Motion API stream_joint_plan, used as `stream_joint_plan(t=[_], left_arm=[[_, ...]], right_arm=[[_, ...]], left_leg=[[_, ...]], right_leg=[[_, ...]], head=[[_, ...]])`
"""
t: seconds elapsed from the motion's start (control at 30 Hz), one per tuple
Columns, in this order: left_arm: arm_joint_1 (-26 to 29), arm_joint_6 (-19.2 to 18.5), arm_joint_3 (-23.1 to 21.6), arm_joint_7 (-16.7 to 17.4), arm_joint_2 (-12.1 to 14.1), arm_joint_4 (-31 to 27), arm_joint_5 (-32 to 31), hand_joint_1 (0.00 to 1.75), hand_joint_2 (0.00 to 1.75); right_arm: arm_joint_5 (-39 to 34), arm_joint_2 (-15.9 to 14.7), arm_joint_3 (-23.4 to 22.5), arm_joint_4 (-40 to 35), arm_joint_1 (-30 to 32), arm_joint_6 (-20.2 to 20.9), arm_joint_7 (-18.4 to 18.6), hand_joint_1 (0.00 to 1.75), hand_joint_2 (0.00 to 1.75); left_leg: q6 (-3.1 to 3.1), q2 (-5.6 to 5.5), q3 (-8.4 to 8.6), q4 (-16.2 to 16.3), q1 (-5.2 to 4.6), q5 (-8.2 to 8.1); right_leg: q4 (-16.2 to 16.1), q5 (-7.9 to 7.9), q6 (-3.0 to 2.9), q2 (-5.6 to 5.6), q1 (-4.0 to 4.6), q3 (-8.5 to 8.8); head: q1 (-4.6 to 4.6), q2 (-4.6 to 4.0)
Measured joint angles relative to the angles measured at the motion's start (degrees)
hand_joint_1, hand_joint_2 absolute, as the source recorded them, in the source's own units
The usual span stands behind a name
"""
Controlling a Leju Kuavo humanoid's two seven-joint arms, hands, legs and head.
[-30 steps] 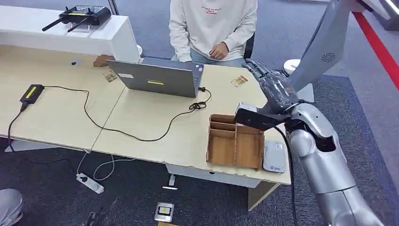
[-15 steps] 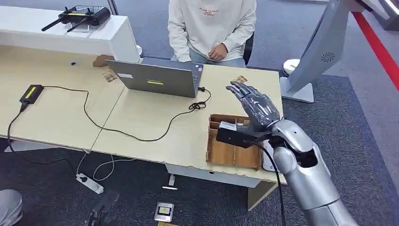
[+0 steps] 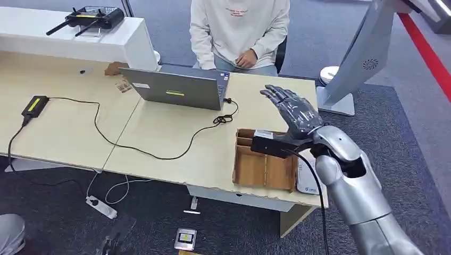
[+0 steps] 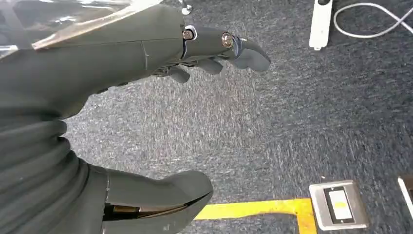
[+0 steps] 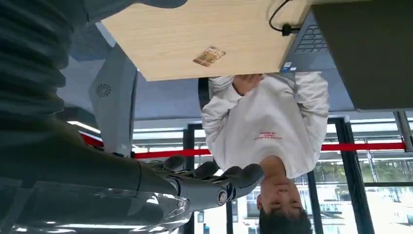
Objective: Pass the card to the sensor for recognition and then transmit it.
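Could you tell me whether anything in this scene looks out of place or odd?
A small box-like device lies on the carpet below the desk, beside a yellow floor line. On the desk, a card lies askew by the laptop. Nothing looks spilled or damaged.

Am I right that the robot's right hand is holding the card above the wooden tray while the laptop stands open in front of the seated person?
Not quite: the right hand holds nothing, fingers apart, above the wooden tray. The right wrist view shows the card lying on the table. The laptop does stand open before the person.

1 laptop (image 3: 178, 87), 1 wooden tray (image 3: 264, 166), 2 cards (image 3: 124, 85), 1 person (image 3: 239, 29).
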Motion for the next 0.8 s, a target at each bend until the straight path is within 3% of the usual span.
stream_joint_plan(t=[0.57, 0.8], left_arm=[[-0.21, 0.2, 1.42, -1.14, -1.7, 1.38, -1.05, 0.0, 1.75], [-0.12, -1.2, 2.25, -0.53, -1.68, 1.66, -2.01, 0.0, 1.75]], right_arm=[[0.02, -0.96, -0.09, 0.85, -0.01, 0.17, 1.44, 0.0, 1.75], [0.28, -1.11, -0.46, 5.96, -1.36, -0.76, 2.05, 0.0, 1.75]], left_leg=[[0.0, 0.0, -0.01, 0.0, 0.0, 0.0], [0.0, -0.01, -0.01, 0.0, 0.0, 0.01]], right_leg=[[0.0, 0.0, 0.0, 0.0, 0.0, 0.0], [0.01, 0.0, 0.0, 0.0, 0.0, 0.02]], head=[[0.0, 0.0], [0.02, 0.0]])
